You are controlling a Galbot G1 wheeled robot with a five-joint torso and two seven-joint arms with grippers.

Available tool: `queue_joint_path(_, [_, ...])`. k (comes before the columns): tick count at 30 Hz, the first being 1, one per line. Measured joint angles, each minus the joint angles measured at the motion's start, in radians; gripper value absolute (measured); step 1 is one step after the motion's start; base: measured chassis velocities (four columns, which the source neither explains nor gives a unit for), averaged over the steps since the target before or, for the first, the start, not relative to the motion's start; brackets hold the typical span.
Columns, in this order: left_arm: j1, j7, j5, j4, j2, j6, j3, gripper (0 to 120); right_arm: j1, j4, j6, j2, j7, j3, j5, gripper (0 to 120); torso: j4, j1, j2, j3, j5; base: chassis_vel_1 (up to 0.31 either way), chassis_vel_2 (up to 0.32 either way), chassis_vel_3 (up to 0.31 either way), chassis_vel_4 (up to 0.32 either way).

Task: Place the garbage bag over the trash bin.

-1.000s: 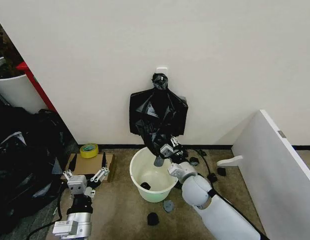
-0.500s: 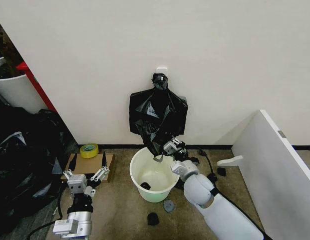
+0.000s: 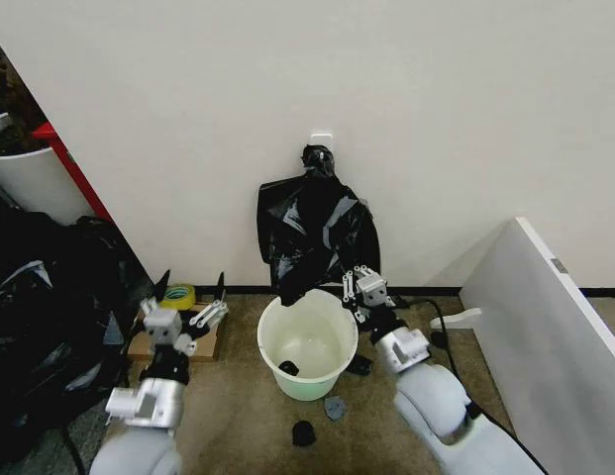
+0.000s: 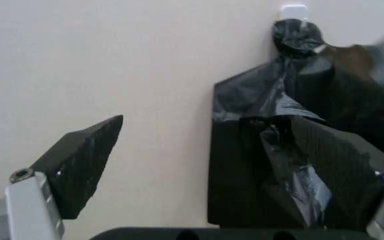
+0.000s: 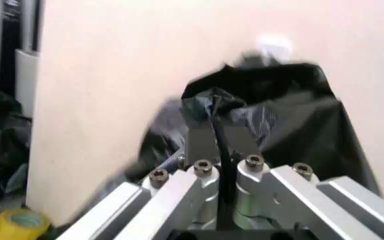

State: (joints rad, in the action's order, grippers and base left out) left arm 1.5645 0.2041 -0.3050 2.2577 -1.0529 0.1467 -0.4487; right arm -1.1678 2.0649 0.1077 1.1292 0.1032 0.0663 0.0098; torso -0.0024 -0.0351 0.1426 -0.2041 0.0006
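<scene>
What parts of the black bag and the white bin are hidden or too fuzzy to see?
- Garbage bag: in the right wrist view its edges are smeared by blur. The right gripper is shut on a fold of it.
- Bag's lower part: in the left wrist view, the left gripper's open fingers hide it.
- Trash bin: in the head view its near wall hides its base, and the dark lump inside is too small to identify.

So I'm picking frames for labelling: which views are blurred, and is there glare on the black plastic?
Head view: sharp, with soft sheen on the garbage bag above the trash bin. Left wrist view: the left hand is crisp, the bag's far edge smeared. Right wrist view: bag and wall are blurred, the right hand clearer.
</scene>
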Motion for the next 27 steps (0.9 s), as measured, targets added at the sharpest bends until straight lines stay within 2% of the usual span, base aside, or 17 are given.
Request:
queue_joint_path(2, [-0.037, -0.013, -0.029, -0.001, 0.061, -0.025, 0.01, 98, 0.015, -0.016, 0.013, 0.008, -0.005, -0.02, -0.025, 0, 0.0007, 0.0, 0.0, 0.0, -0.0001, 0.0, 0.0, 0.0, 0.0])
queue_joint_path(4, [-0.097, -0.028, -0.068, -0.012, 0.116, -0.049, 0.038, 98, 0.018, -0.022, 0.021, 0.015, -0.007, -0.03, -0.039, 0, 0.0004, 0.0, 0.0, 0.0, -0.0001, 0.0, 0.0, 0.0, 0.0])
queue_joint_path(5, [-0.097, -0.028, -0.068, -0.012, 0.116, -0.049, 0.038, 98, 0.018, -0.022, 0.021, 0.015, -0.007, -0.03, -0.039, 0, 0.0004, 0.0, 0.0, 0.0, -0.0001, 0.0, 0.0, 0.0, 0.0])
queue_joint_path(6, [-0.137, -0.034, -0.09, -0.023, 0.147, -0.062, 0.061, 98, 0.017, -0.023, 0.025, 0.017, -0.008, -0.032, -0.048, 0, -0.0004, 0.0, 0.0, 0.0, -0.0003, 0.0, 0.0, 0.0, 0.0])
queue_joint_path(9, [-0.278, -0.053, -0.13, -0.093, 0.239, -0.084, 0.162, 98, 0.012, -0.019, 0.028, 0.021, -0.009, -0.031, -0.064, 0, -0.0006, 0.0, 0.0, 0.0, -0.0002, 0.0, 0.0, 0.0, 0.0])
queue_joint_path(12, [-0.414, -0.058, -0.162, -0.156, 0.299, -0.097, 0.284, 98, 0.007, -0.013, 0.028, 0.023, -0.008, -0.03, -0.071, 0, -0.0001, 0.0, 0.0, 0.0, -0.0004, 0.0, 0.0, 0.0, 0.0])
queue_joint_path(13, [-0.414, -0.058, -0.162, -0.156, 0.299, -0.097, 0.284, 98, 0.007, -0.013, 0.028, 0.023, -0.008, -0.03, -0.071, 0, -0.0001, 0.0, 0.0, 0.0, -0.0004, 0.0, 0.0, 0.0, 0.0])
queue_joint_path(18, [-0.663, -0.064, -0.182, -0.236, 0.353, -0.137, 0.482, 98, -0.002, -0.003, 0.02, 0.029, -0.003, -0.026, -0.091, 0, -0.0006, 0.0, 0.0, 0.0, 0.0, 0.0, 0.0, 0.0, 0.0])
queue_joint_path(27, [-0.843, -0.111, -0.086, -0.273, 0.392, -0.197, 0.632, 97, -0.004, 0.008, 0.016, 0.021, 0.0, 0.002, -0.093, 0, -0.0001, 0.0, 0.0, 0.0, 0.0001, 0.0, 0.0, 0.0, 0.0])
